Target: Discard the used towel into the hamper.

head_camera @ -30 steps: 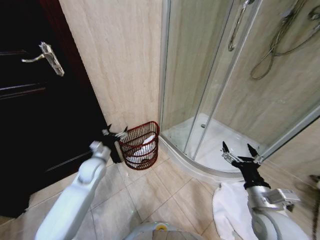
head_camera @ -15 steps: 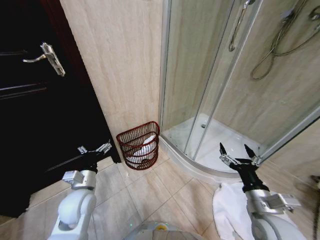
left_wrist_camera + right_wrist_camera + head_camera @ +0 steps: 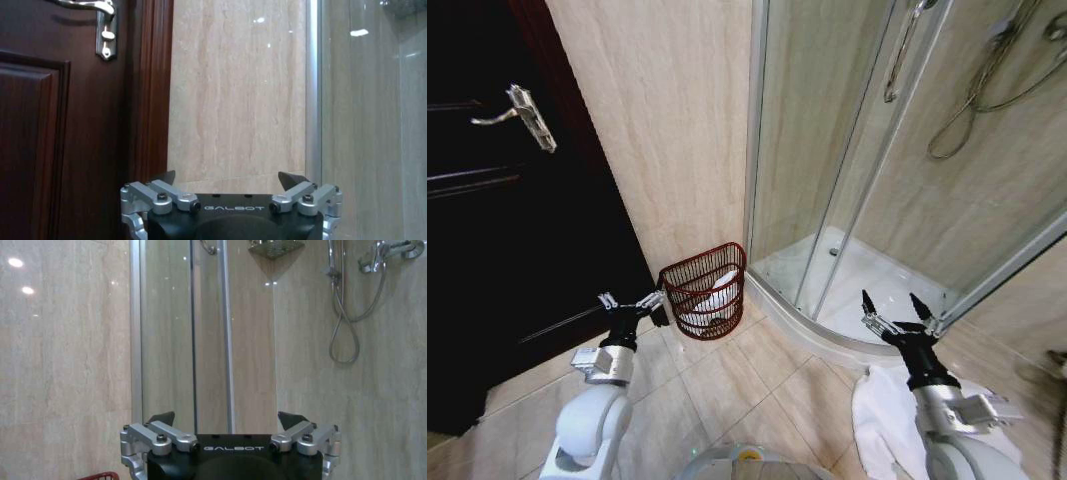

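The hamper (image 3: 704, 291) stood on the floor at lower centre of the head view, a white towel (image 3: 720, 289) inside it. The left claw (image 3: 631, 302) hovered just left of it, released and empty. The right claw (image 3: 891, 311) was spread wide at lower right.

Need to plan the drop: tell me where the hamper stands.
Head view: the hamper stands on the floor against the wall, between the dark door and the shower enclosure.

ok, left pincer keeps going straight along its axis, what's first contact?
Likely the beige wall between door and shower glass. Left pincer is open, nothing nearer visible; depth unclear.
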Tool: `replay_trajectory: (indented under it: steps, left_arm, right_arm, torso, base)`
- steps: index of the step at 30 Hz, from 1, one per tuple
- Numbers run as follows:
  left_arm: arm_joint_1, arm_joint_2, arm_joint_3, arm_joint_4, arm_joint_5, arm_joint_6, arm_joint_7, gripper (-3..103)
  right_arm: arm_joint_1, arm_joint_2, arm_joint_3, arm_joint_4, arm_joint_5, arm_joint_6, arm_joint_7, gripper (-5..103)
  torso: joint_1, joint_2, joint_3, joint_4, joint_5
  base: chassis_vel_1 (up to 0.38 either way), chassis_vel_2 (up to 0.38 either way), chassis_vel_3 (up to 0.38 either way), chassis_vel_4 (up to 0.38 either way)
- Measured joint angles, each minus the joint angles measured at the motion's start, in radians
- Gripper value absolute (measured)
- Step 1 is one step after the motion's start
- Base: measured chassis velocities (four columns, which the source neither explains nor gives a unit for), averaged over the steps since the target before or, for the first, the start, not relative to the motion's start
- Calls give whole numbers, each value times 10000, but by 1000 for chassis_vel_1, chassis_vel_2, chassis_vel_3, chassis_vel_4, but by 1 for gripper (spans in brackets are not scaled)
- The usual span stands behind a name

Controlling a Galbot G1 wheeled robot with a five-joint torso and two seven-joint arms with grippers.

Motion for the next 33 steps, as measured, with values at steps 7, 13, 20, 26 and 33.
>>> replay_trajectory:
  steps: [7, 13, 20, 26, 33]
  left_arm:
    - [8, 44, -35, 103, 23, -236, -56, 100]
    - [98, 199, -56, 135, 146, -248, -58, 100]
    - [204, 442, -177, 48, 225, -284, -58, 100]
    - [312, 428, -185, 23, 263, -295, -21, 100]
    - [500, 436, -180, -37, 348, -381, 27, 100]
  right_arm:
    - [-148, 225, -58, 82, -95, 70, 6, 100]
    - [-176, 287, 81, 68, -28, 279, 100, 100]
    - [-310, 329, 279, 116, 1, 679, 252, 100]
    - [-312, 286, 393, 133, 72, 716, 332, 100]
    - [-290, 283, 600, 215, 250, 707, 411, 100]
  torso:
    - [0, 0, 0, 0, -1]
    - [0, 0, 0, 0, -1]
    - [0, 0, 0, 0, -1]
    - [0, 0, 0, 0, -1]
    - [0, 0, 0, 1, 0]
  base:
    - [0, 0, 0, 0]
    - [0, 0, 0, 0]
    - [0, 0, 0, 0]
    - [0, 0, 0, 0]
    - [0, 0, 0, 0]
